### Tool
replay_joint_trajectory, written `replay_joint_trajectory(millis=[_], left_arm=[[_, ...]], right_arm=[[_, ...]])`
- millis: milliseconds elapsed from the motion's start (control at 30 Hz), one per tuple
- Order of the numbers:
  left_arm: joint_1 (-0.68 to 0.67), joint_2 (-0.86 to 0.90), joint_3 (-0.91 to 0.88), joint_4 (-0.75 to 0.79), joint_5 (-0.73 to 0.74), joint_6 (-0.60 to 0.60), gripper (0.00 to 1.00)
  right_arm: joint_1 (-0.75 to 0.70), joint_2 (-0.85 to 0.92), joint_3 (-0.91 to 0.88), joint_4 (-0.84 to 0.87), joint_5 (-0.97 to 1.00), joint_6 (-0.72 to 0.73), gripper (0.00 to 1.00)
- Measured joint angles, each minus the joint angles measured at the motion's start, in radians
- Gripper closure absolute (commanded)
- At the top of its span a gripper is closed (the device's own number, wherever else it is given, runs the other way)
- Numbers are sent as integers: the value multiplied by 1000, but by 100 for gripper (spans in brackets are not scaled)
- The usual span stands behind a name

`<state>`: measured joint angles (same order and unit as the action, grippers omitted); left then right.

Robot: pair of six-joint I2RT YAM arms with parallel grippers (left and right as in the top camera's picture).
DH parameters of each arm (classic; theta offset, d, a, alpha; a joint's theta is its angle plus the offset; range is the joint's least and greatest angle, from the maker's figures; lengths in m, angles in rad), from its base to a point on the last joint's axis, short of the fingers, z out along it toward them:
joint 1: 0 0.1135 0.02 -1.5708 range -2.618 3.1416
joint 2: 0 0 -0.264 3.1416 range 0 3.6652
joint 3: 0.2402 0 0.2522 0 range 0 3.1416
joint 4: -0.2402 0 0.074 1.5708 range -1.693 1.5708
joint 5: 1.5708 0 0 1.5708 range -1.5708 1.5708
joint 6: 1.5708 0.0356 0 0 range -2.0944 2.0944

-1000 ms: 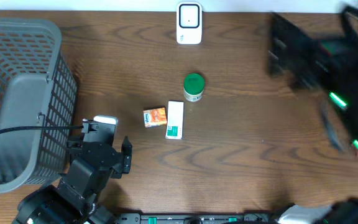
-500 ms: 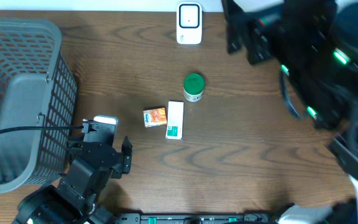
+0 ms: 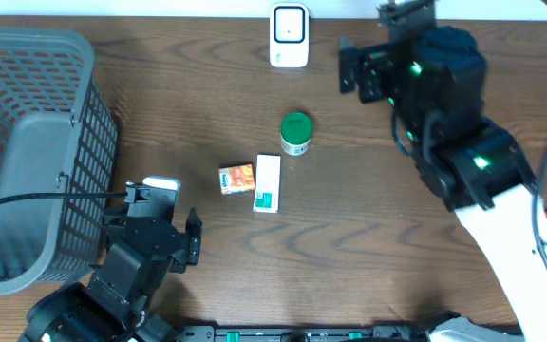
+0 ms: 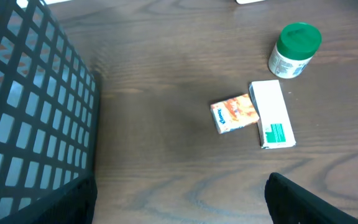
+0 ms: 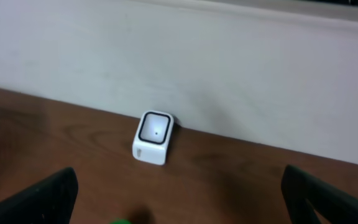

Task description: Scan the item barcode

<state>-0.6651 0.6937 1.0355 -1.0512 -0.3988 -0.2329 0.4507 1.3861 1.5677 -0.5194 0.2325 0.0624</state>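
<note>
Nothing is being gripped yet, so the task is sitting at its opening step, choosing and reaching for an item. The right hand (image 3: 348, 68) is hanging released and empty near the scanner (image 3: 289, 36), its fingers spread wide and looking toward it. The left hand (image 3: 174, 211) is resting released beside the basket (image 3: 27, 152), carrying nothing. Three candidate items are lying together mid-worktop (image 3: 397, 237), well apart from both hands, and which one is meant I cannot tell. A small round jar (image 3: 295, 133) with a green lid and a pale body is standing upright. A flat white carton (image 3: 267, 182) with green print is lying just beside, perhaps touching, a little orange packet (image 3: 236, 178) that is looking soft-wrapped. The scanner is showing as a white rounded block with a dark-rimmed pale square window, standing at the far edge against a pale wall. The worktop is showing dark wood grain, and the basket grey plastic lattice. The next move is probably calling for a grasp on one item, then turning its barcode toward that window
</note>
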Motion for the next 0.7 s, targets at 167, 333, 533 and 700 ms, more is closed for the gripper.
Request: replay_joint_trajectory(millis=[167, 333, 533, 700], left_arm=[[0, 0, 0, 0, 0, 0, 15], [0, 0, 0, 0, 0, 0, 15], [0, 0, 0, -1, 0, 0, 15], [0, 0, 0, 0, 0, 0, 15]], right_arm=[[0, 164, 3, -50, -28, 188, 1], [0, 289, 18, -221, -146, 350, 1], [0, 412, 225, -473, -196, 405, 1], [0, 550, 485, -668, -212, 414, 1]])
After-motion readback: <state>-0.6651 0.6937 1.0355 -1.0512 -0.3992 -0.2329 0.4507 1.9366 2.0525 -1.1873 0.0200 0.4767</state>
